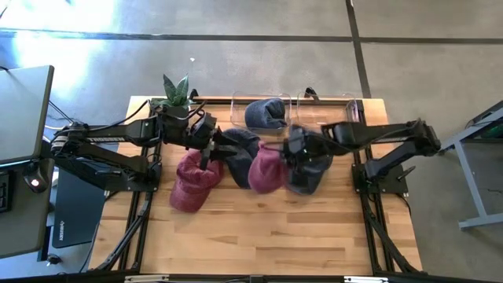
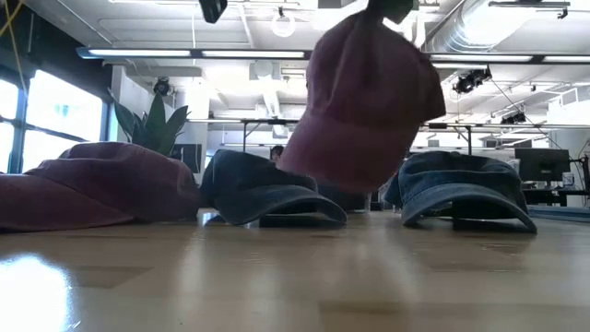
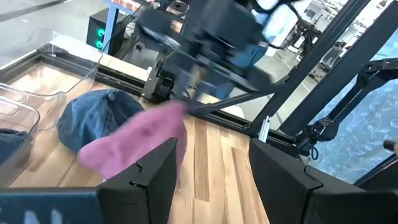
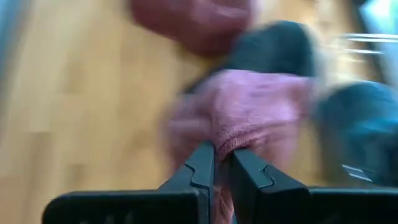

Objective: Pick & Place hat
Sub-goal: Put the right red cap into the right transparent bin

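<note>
My right gripper [image 1: 292, 147] is shut on a pink-maroon cap [image 2: 369, 101] above the middle of the table; the cap also shows in the left wrist view [image 3: 134, 140]. My left gripper [image 3: 211, 168] is open and empty, over the dark blue cap [image 1: 236, 148] left of centre. Another maroon cap [image 1: 192, 182] lies on the table at the left. A blue cap [image 1: 313, 169] lies under the right arm. One more blue cap [image 1: 266, 114] sits in a clear bin [image 1: 240, 101] at the far edge. My right gripper pinches a bunched bit of the pink-maroon cap's cloth [image 4: 231, 138] between its two fingers; which part of the cap it is, I cannot tell. The fingers come from above, pointing down. The cap hangs below them, clear of the table.
A potted plant [image 1: 177, 93] stands at the far left corner. A second clear bin [image 1: 338, 106] stands at the far right. Bare wood lies along the near half of the table [image 1: 259, 232].
</note>
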